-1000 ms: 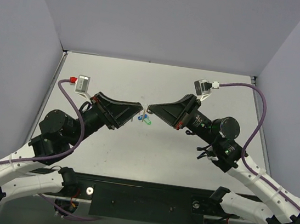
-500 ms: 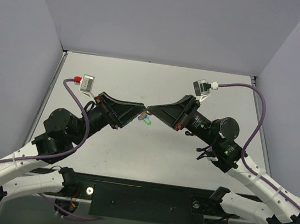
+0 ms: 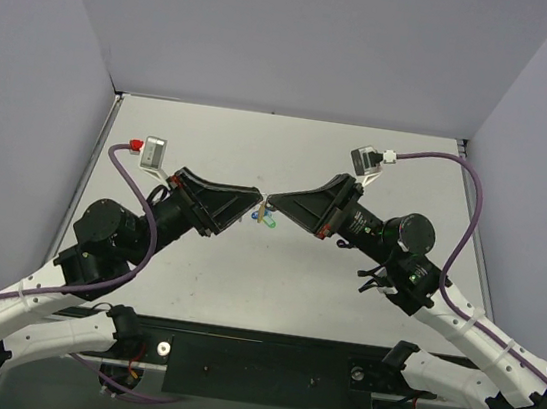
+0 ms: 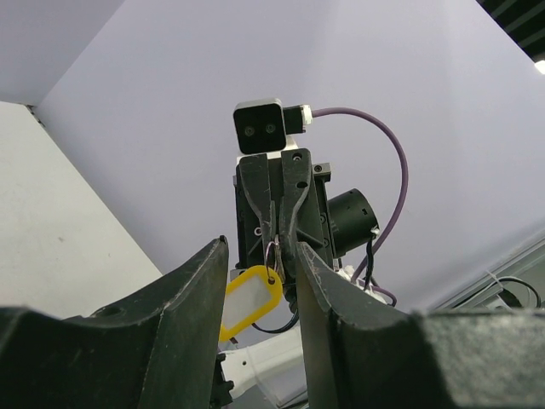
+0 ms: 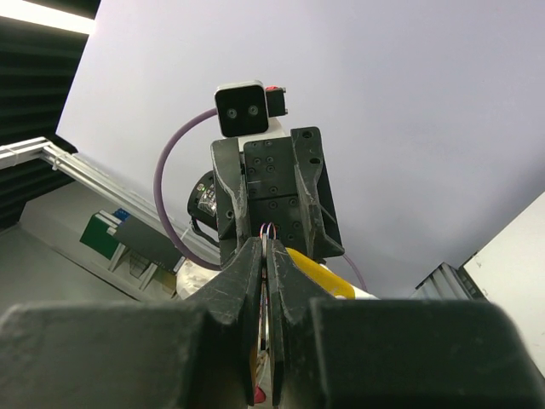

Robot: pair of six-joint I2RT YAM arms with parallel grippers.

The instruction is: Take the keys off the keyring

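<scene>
The two arms meet tip to tip above the middle of the bench [image 3: 341,304]. The right hand [image 5: 265,243] is fully closed, its fingers pinched on the thin metal ring [image 5: 268,228] of the keyring [image 4: 251,300]. The ring's loop sticks out just past the fingertips. The yellow tag of the keyring hangs from that loop, tilted down and to one side, clear of the bench.

The left hand [image 4: 260,247] faces the right one head-on and stands about half open. From its own wrist view the yellow tag sits in the gap between its two fingers [image 4: 200,290]. The fingers are not closed on the tag. One edge of the tag runs behind a finger, so I cannot tell whether it touches there.

I can pick out no keys in any view; of the keyring, only the ring and the tag are plain.

On the bench under the meeting point lie a green tag [image 3: 270,222] and a blue tag [image 3: 258,216], close beside each other and apart from both hands
</scene>
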